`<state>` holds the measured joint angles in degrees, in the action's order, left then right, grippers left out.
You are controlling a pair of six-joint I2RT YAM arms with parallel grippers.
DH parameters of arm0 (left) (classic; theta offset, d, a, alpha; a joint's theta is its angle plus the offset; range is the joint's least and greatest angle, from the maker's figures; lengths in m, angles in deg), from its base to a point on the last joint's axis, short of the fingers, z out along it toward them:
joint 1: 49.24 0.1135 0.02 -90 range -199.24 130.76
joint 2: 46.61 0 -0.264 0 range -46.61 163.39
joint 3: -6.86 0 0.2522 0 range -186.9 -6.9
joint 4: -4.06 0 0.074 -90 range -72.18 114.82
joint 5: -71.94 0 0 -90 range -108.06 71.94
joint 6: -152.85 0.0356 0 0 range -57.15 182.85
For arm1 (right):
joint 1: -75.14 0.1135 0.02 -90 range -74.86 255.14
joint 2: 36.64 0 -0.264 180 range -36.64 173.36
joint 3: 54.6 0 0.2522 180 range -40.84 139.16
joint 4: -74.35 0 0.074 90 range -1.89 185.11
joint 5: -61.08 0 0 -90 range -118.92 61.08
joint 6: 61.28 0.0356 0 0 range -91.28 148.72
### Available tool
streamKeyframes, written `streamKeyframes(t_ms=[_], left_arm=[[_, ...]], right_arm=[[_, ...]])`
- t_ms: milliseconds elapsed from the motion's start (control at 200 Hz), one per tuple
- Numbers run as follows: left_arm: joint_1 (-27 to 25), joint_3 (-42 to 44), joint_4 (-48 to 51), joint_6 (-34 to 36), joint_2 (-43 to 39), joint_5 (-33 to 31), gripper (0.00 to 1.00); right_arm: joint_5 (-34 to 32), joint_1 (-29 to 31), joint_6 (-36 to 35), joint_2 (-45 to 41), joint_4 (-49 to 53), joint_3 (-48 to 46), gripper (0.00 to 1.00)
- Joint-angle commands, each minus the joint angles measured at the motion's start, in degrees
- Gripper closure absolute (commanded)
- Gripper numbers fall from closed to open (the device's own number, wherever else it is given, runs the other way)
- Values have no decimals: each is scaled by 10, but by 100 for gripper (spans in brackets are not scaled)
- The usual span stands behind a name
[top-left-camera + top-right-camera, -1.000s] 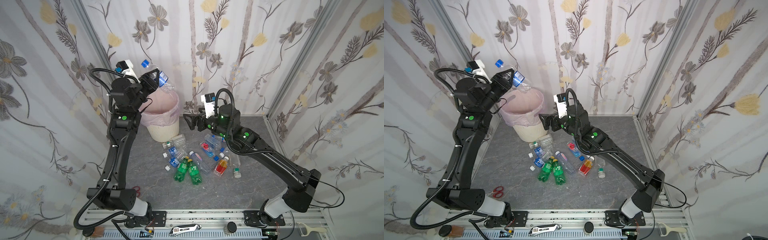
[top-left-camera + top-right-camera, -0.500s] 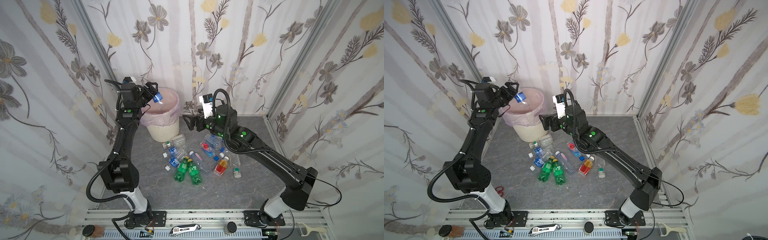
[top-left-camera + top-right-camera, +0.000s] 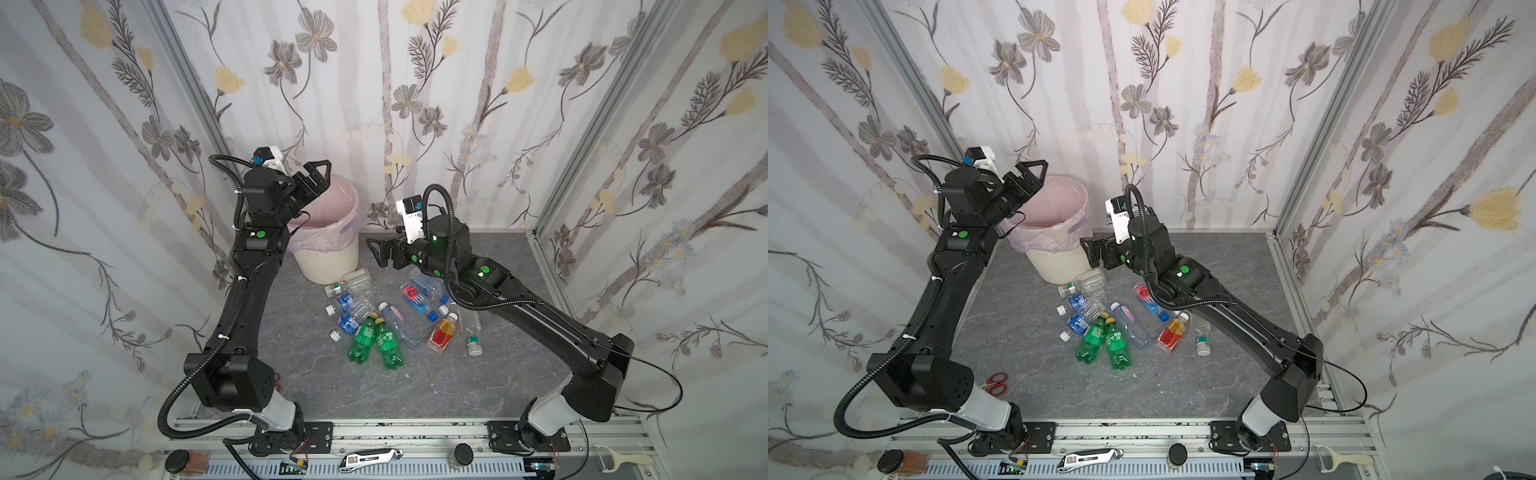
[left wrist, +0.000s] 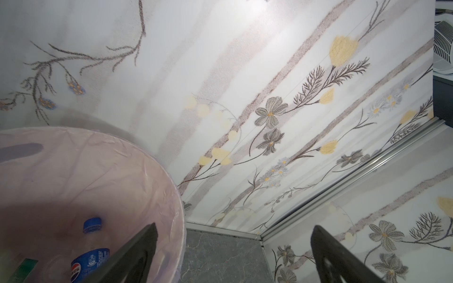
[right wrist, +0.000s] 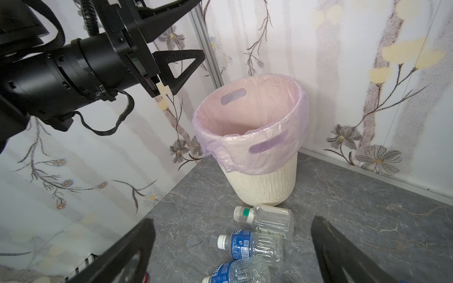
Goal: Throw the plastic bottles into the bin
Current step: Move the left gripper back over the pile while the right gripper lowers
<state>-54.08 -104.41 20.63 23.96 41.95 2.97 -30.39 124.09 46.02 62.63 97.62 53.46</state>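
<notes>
The left gripper hangs above the rim of the round cream-white ribbed plastic bin, on the side toward the left arm. Its two black fingers are spread wide with nothing between them. The bin is lined with a translucent pink bag.

Deep inside the bin, the left wrist view shows a clear plastic bottle with a blue cap and blue label lying against the liner.

The right gripper hovers near the bin's opposite side, pointing at it without touching. Its jaws are likewise wide apart and empty.

The other plastic bottles lie scattered on their sides on the grey marble-patterned tabletop in front of the bin. A clear ribbed bottle with a white cap is nearest the bin's foot, with two blue-labelled clear bottles just beyond it. Farther from the bin, two green bottles with yellow caps lie side by side, and an orange-red bottle lies close to the right arm.
</notes>
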Motion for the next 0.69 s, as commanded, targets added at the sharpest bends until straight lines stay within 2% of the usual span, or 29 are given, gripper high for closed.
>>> streamKeyframes(t_ms=[0,380,465,485,689], left_arm=[[-30,13,-17,27,-13,-18,0],[-133,87,-18,73,-51,-73,0],[-147,112,-18,70,-62,-77,0],[-152,120,-18,70,-64,-79,0],[-206,199,-18,85,-88,-105,0]], right_arm=[[-14,0,4,-13,-19,-11,0],[-72,-14,14,-75,-27,-109,0],[-75,-14,24,-113,-35,-147,0],[-75,-34,27,-118,-37,-156,0],[-86,-65,57,-172,-38,-255,0]])
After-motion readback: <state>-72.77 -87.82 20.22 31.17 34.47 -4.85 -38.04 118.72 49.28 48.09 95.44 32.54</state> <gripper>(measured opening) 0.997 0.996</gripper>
